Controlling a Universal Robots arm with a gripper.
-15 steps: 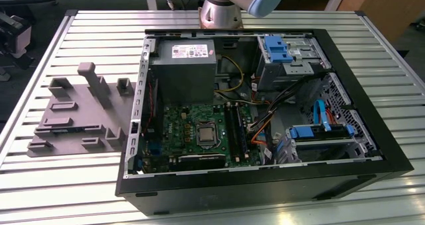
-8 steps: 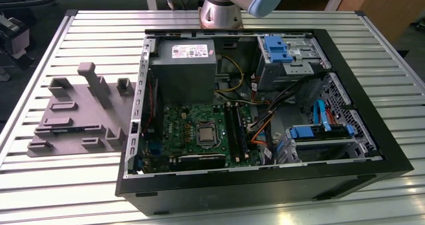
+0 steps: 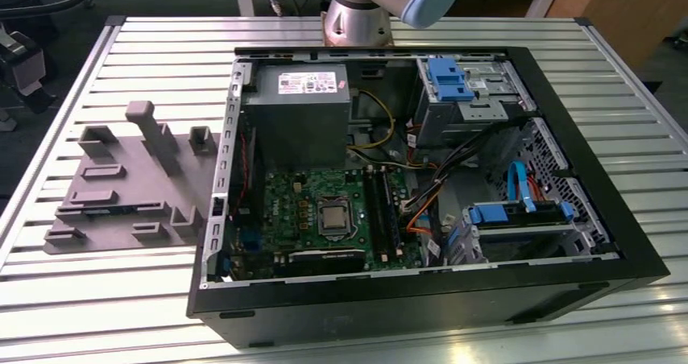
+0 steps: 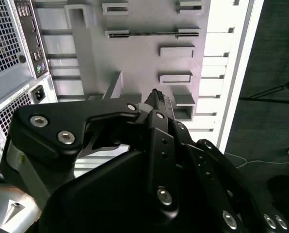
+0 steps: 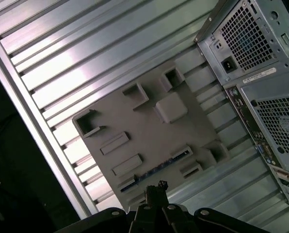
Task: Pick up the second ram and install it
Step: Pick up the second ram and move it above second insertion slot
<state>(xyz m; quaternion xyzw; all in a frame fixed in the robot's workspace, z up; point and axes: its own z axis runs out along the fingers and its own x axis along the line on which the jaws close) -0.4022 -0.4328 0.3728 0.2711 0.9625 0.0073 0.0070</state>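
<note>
The second ram (image 3: 111,211) lies as a thin blue-green stick in two low holders on the grey tray (image 3: 129,183), at the exterior view's left of the computer case. Both wrist views look down on it from well above: the ram (image 4: 142,34) spans two small blocks, and its bluish edge (image 5: 154,171) shows near the tray's (image 5: 149,131) border. My gripper (image 4: 158,102) hangs high over the tray (image 4: 135,63), apart from the ram. Its black fingertips (image 5: 156,187) are together with nothing between them. The green motherboard (image 3: 322,211) lies inside the open case.
The open black computer case (image 3: 430,299) takes up the middle of the slatted metal table (image 3: 108,316), with a power supply (image 3: 301,106), drive cages and cables inside. Tall raised blocks (image 3: 151,134) stand on the tray. The case's rear panel (image 5: 261,73) is close beside the tray.
</note>
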